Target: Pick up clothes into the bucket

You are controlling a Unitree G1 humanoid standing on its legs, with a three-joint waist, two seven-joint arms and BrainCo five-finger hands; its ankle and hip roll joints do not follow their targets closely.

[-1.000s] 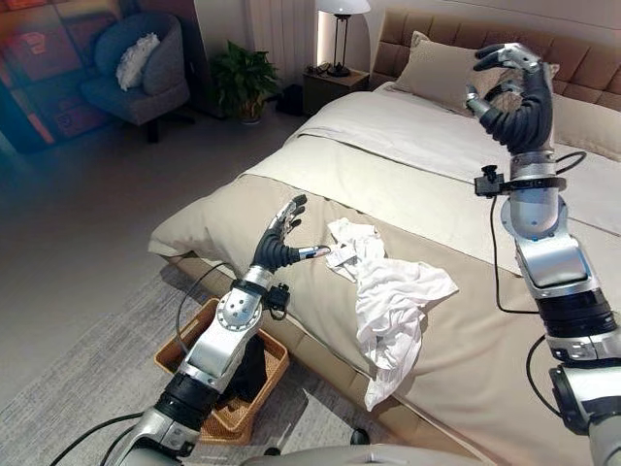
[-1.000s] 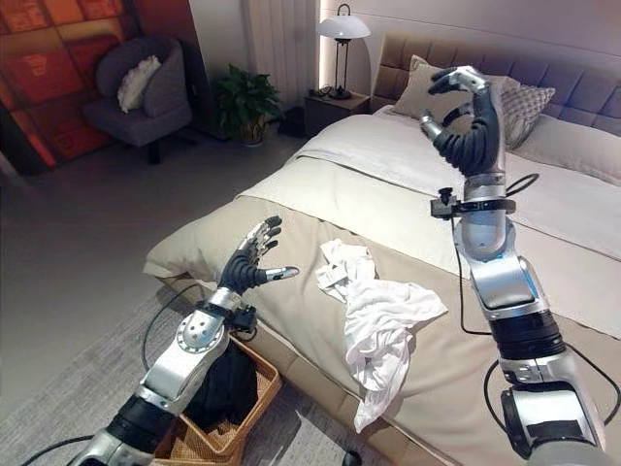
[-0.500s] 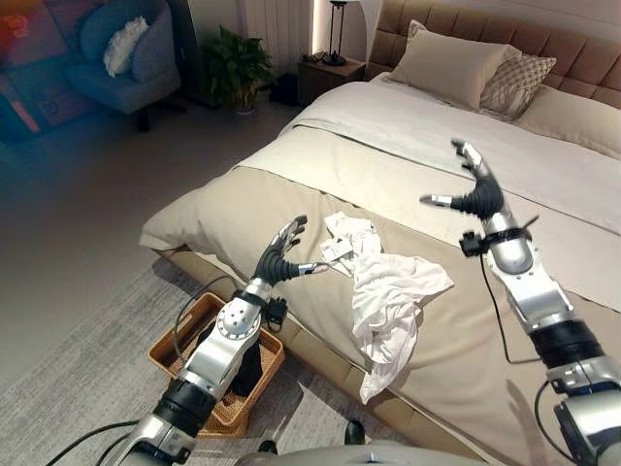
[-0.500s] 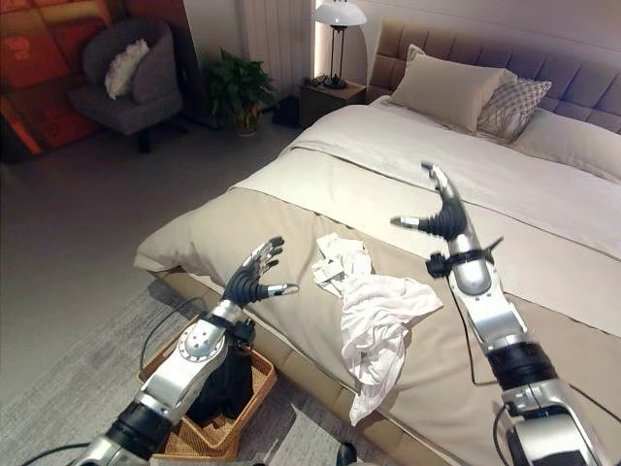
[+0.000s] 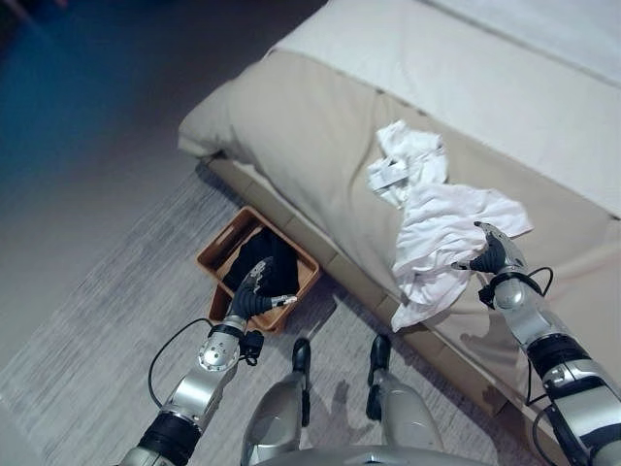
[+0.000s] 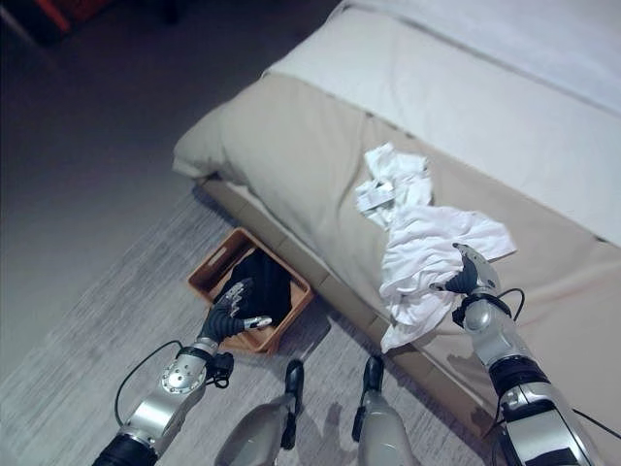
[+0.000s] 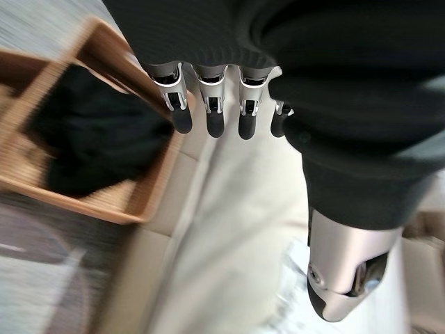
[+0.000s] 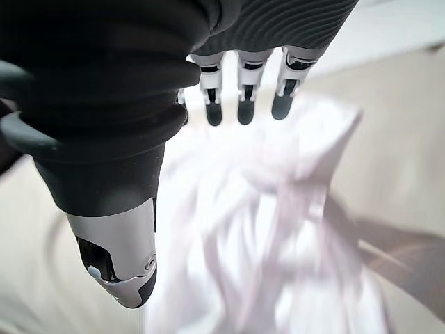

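Note:
A crumpled white garment (image 5: 439, 225) lies on the beige bed and hangs over its near edge. My right hand (image 5: 491, 252) is low at the garment's right side, open, fingers (image 8: 240, 104) straight just above the white cloth (image 8: 264, 223); I cannot tell whether they touch it. On the floor against the bed stands a brown wicker basket (image 5: 219, 254) holding a black garment (image 5: 269, 268). Over the basket's near corner my left hand (image 5: 256, 295) hovers open and holds nothing. Its wrist view shows the basket rim (image 7: 139, 203) and the black garment (image 7: 83, 139) past the fingers.
The bed (image 5: 310, 126) takes up the upper right, its side panel dropping to the floor beside the basket. A grey rug (image 5: 107, 320) lies under the basket, with dark bare floor (image 5: 87, 116) further left.
The camera has tilted down toward the floor. My right hand came down from high above the bed to the white garment. My left hand dropped from the bed edge to the basket.

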